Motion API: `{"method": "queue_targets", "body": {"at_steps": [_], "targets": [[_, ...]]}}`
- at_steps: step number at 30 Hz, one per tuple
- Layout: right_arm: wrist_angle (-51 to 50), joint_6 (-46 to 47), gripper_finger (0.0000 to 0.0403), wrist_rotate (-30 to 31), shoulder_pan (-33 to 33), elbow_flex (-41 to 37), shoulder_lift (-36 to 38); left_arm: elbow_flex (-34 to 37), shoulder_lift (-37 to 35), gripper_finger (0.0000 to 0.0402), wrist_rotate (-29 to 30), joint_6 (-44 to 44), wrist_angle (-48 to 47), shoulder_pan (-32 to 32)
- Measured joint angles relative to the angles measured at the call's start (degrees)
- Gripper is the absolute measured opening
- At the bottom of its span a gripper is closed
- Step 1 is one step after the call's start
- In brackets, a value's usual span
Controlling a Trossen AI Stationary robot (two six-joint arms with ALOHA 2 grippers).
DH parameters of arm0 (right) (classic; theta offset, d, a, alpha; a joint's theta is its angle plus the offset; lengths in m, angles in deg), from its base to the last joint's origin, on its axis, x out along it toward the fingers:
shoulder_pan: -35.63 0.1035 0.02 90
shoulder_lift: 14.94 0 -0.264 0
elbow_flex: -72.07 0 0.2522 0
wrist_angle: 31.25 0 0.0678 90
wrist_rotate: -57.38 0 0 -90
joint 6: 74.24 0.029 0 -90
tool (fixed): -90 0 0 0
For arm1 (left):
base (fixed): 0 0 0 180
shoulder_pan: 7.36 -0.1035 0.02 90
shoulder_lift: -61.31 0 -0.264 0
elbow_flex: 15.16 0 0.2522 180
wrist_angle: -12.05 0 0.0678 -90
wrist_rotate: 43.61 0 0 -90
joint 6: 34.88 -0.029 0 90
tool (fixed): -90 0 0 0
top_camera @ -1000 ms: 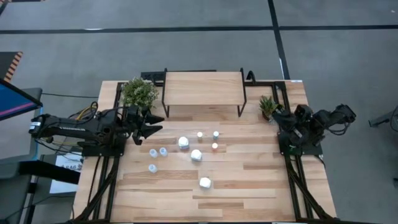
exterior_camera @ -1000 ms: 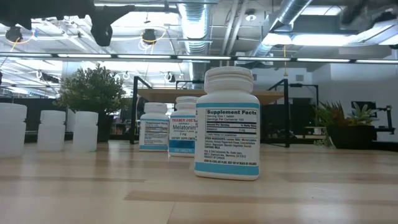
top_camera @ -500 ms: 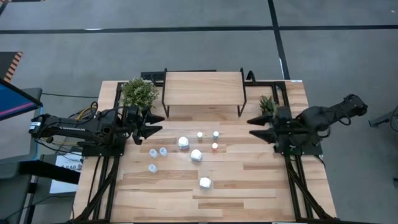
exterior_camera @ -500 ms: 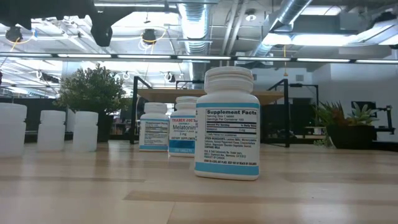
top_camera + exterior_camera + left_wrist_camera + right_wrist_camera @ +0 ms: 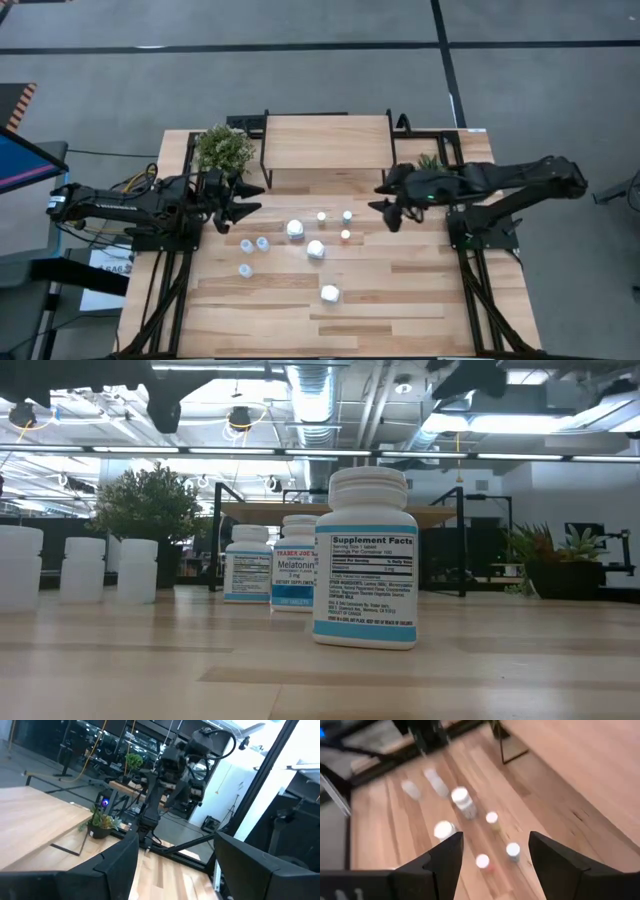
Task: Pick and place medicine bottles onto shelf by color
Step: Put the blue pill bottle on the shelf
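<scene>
- Hand of the right arm [image 5: 385, 205] is held out over the counter [image 5: 400, 300], just in front of the shelf's right end; its fingers are spread open and nothing is gripped.
- In the right wrist view, the three tiny bottles are framed between those open fingers, which suggests that this group is being lined up for a first pick.
- The tiny bottles [image 5: 345, 215] are set in a small cluster just beside the right hand, toward the middle of the counter; the red one [image 5: 345, 235] is nearest the front.
- Three chunky white bottles [image 5: 315, 249] are spread in a loose line running toward the front edge, well apart from the hand.
- Three pale-blue bottles [image 5: 246, 245] are grouped on the left side, near the left hand [image 5: 250, 200], which is parked by a potted plant [image 5: 222, 148], open and empty.
- The shelf [image 5: 325, 141] is placed at the back of the counter and no bottle is seen on it, so sorting is judged not yet begun.
- The bottles are already grouped by kind, which should make colour sorting simple.
</scene>
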Motion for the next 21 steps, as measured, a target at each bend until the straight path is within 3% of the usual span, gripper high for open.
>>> {"method": "queue_targets", "body": {"at_steps": [8,21], "targets": [[0.06,-6.27,0.025,-11.32,-6.17,0.89,-8.21,-0.02,0.02,0.0245,1.0,-0.75,-0.02,0.0],[0.95,-21.27,0.025,-13.24,-9.35,0.83,-22.16,-0.02,0.0,0.0245,5.49,-5.42,-0.62,0.0]]}}
